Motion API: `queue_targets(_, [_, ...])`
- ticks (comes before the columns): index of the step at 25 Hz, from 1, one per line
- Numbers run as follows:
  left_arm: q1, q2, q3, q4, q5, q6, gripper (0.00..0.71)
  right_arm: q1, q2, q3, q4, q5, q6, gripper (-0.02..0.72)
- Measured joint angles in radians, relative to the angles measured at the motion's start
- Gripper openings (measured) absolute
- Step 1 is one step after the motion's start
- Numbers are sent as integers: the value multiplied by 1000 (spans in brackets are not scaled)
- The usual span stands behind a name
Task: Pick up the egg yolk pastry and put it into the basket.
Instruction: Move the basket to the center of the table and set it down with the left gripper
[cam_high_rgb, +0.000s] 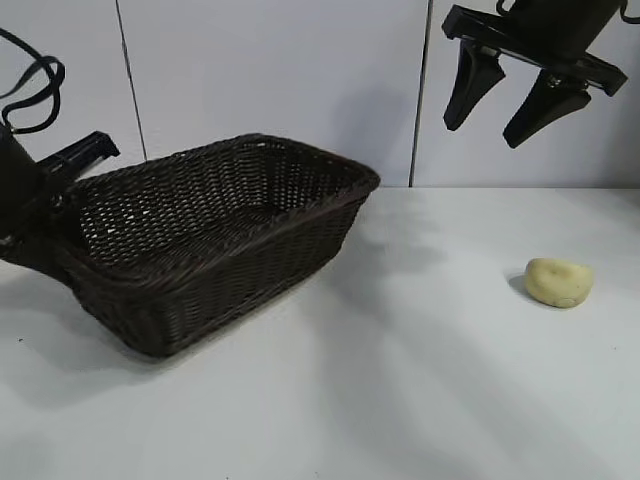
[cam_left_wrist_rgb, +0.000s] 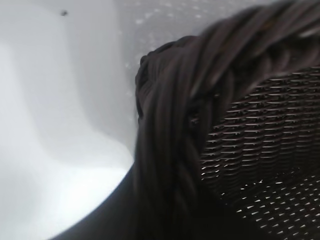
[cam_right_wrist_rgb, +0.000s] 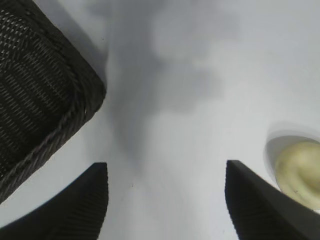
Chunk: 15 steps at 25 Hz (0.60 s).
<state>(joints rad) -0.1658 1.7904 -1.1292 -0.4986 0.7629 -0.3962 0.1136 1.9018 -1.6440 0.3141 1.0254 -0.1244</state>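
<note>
Small pale yellow rounded egg yolk pastry (cam_high_rgb: 560, 282) lies on the white table (cam_high_rgb: 420, 380), well right of the large dark brown woven wicker basket (cam_high_rgb: 215, 235), long axis sideways in the exterior view. Right gripper (cam_high_rgb: 510, 100) hangs high above the pastry, fingers spread, empty. Right wrist view shows the basket's corner (cam_right_wrist_rgb: 75, 100) and the pastry. Left gripper (cam_high_rgb: 75, 160) sits at the basket's left rim; left wrist view shows just braided rim (cam_left_wrist_rgb: 170, 125), so its grip can't be judged.

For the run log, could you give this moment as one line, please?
right gripper: open, high, empty | left gripper: at basket rim | egg yolk pastry: on table, outside basket
</note>
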Motion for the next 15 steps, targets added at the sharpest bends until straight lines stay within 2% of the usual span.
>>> queue_targets(4, [-1,71,-87,5,91,114,99,0,0,0,0,0,0,486])
queue_targets(15, [-4,256,-420,15,333,413,99,0,0,0,0,0,0,486])
